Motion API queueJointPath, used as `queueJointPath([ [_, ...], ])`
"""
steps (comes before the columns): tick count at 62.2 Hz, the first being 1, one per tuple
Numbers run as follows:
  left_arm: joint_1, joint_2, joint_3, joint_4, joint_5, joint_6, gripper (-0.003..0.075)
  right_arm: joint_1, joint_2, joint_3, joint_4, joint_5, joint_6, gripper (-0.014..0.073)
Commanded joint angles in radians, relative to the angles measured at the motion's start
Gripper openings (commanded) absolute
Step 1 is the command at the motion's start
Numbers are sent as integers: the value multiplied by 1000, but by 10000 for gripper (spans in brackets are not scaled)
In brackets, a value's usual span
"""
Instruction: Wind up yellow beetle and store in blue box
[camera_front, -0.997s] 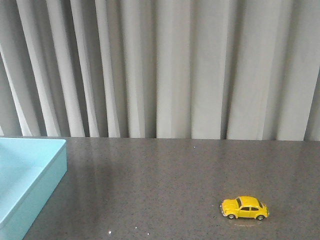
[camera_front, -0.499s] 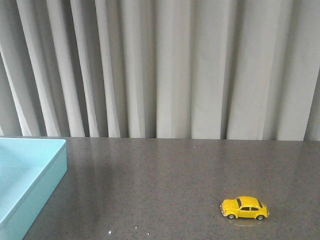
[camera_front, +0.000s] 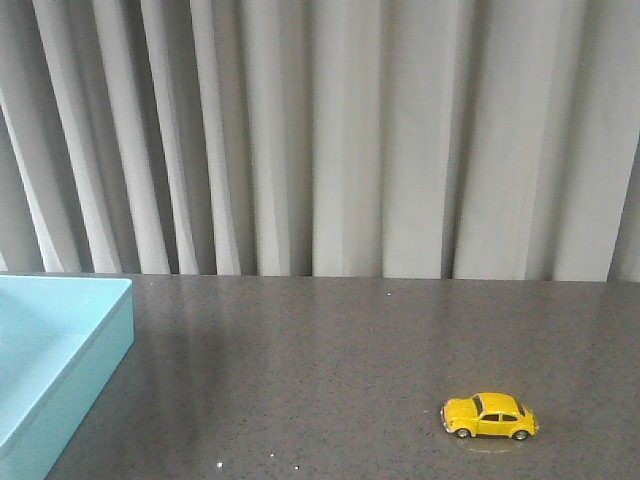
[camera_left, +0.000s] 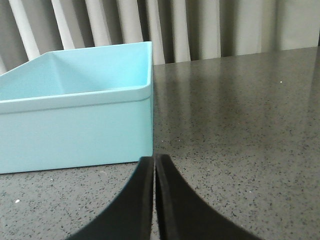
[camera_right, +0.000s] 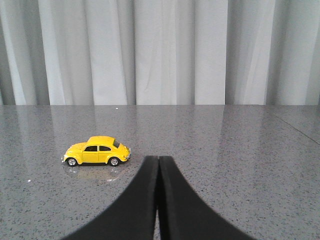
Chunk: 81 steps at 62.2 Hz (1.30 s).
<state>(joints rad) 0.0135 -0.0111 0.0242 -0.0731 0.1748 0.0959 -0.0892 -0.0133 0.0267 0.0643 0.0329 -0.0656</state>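
The yellow beetle (camera_front: 490, 416) stands on its wheels on the dark speckled table, near the front right, side-on. It also shows in the right wrist view as the beetle (camera_right: 96, 151), a little ahead of my right gripper (camera_right: 158, 159), whose black fingers are shut with nothing between them. The blue box (camera_front: 55, 355) lies at the table's left edge, open side up. In the left wrist view the box (camera_left: 75, 125) stands just ahead of my left gripper (camera_left: 154, 158), which is shut and empty. Neither gripper appears in the front view.
A grey pleated curtain (camera_front: 320, 140) hangs behind the table's far edge. The dark tabletop (camera_front: 300, 370) stretches between the box and the beetle.
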Motion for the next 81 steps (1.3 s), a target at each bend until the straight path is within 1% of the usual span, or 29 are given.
queueJointPath([
  [1, -7, -16, -9, -10, -91, -7, -6, -5, -8, 3, -8, -79, -4, -7],
  [20, -7, -16, -9, -11, -120, -7, -6, -5, -8, 3, -7, -90, -2, -7],
  [27, -7, -16, -14, -11, -125, -8, -6, -5, -7, 3, -3, -20, 3, -7],
  [32, -7, -16, -27, -12, -154, -25, -6, -5, -6, -5, -3, -8, 3, -7],
  [36, -7, -14, -53, -12, -175, -68, -6, -5, -6, -33, 2, 0, 4, -7],
  [41, -7, -12, -113, -11, -175, -128, -6, -5, 0, -98, 21, 47, 4, -7],
  [45, -7, 7, -165, -11, -175, -136, -6, -5, 27, -173, 35, 96, 4, -7],
  [50, -7, 66, -250, -5, -165, -134, -6, -5, 95, -283, 34, 161, 4, -7],
  [54, -7, 148, -337, 1, -146, -127, -6, -5, 167, -369, 34, 205, 4, -7],
  [66, -7, 427, -587, 51, -40, -102, -6, -5, 408, -596, 25, 270, 4, -7],
  [74, -7, 582, -717, 51, 20, -96, -6, -5, 549, -694, 22, 268, 2, -7],
  [81, -7, 686, -760, 49, 31, -96, -6, -5, 646, -722, 22, 270, 3, -7],
])
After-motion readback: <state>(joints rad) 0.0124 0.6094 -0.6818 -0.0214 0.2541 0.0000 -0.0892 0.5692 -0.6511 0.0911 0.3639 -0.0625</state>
